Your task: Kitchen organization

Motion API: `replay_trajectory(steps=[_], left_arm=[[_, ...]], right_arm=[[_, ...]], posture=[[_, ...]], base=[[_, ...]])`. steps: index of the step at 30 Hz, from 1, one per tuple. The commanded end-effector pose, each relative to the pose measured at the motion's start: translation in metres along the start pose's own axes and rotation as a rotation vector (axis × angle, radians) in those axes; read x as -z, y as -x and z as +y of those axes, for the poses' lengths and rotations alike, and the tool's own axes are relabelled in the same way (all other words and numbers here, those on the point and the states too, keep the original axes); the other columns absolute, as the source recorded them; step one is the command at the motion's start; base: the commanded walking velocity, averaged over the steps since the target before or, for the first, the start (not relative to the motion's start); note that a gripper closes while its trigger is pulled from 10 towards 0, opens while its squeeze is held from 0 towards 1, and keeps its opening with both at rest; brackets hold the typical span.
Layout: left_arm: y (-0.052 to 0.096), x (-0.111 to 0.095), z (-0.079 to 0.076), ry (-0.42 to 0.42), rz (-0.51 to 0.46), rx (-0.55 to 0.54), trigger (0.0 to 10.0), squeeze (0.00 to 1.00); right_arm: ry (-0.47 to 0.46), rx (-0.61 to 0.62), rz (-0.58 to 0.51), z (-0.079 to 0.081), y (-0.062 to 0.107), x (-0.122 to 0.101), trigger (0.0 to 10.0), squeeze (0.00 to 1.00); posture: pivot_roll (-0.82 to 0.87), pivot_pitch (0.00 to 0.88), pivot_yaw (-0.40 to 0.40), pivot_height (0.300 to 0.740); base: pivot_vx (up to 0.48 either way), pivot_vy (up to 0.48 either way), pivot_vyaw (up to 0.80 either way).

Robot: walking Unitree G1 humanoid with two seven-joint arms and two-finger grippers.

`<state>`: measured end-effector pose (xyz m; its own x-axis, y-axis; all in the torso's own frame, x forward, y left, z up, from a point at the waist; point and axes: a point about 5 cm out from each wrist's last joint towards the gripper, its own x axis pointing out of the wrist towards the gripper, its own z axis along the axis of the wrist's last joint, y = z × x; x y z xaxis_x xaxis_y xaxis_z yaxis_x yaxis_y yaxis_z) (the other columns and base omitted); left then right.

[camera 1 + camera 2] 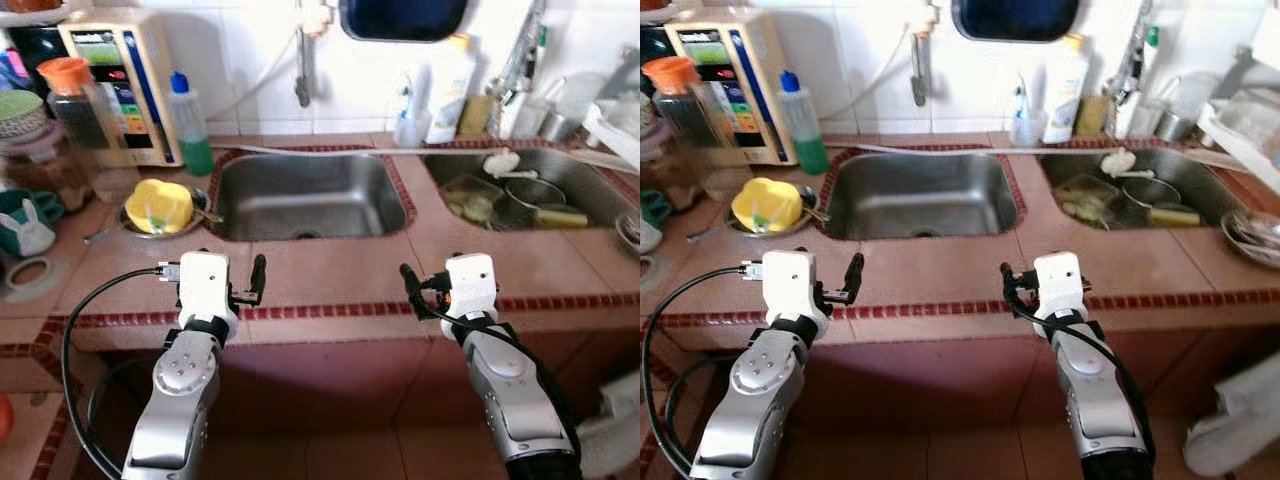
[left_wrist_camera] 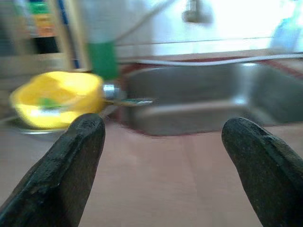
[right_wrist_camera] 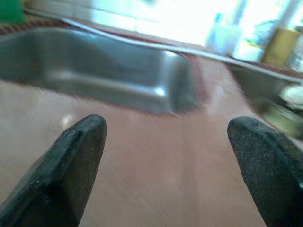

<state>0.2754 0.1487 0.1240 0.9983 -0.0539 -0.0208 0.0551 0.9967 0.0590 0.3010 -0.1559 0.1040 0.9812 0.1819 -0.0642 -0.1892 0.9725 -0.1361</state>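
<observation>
A tiled kitchen counter [image 1: 330,265] holds two steel sinks: the left sink [image 1: 300,195] is bare, the right sink [image 1: 520,195] holds dishes. Left gripper [image 2: 161,161] and right gripper [image 3: 165,161] hover at the counter's front edge, jaws spread wide, holding nothing. A yellow cup [image 1: 160,205] lies in a metal bowl [image 1: 200,213] left of the sinks.

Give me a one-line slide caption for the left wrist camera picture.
Open left gripper over the tiled counter, facing a yellow object in a metal bowl beside the steel sink.
</observation>
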Motion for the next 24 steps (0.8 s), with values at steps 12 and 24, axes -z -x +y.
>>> replay_trajectory(steps=[12, 24], left_arm=[[-0.0013, -0.0021, 0.0032, -0.012, -0.006, -0.028, 10.0, 0.00], [-0.0012, -0.0023, 0.0030, -0.016, -0.011, -0.033, 10.0, 0.00]], right_arm=[[0.004, -0.017, -0.018, 0.0038, -0.0020, -0.0059, 10.0, 0.00], [0.006, -0.022, -0.017, 0.0044, -0.0017, -0.0058, 10.0, 0.00]], posture=[[0.06, 0.000, 0.002, 0.740], [0.06, 0.000, 0.000, 0.740]], base=[[0.367, 0.000, 0.00], [0.000, -0.075, 0.00]])
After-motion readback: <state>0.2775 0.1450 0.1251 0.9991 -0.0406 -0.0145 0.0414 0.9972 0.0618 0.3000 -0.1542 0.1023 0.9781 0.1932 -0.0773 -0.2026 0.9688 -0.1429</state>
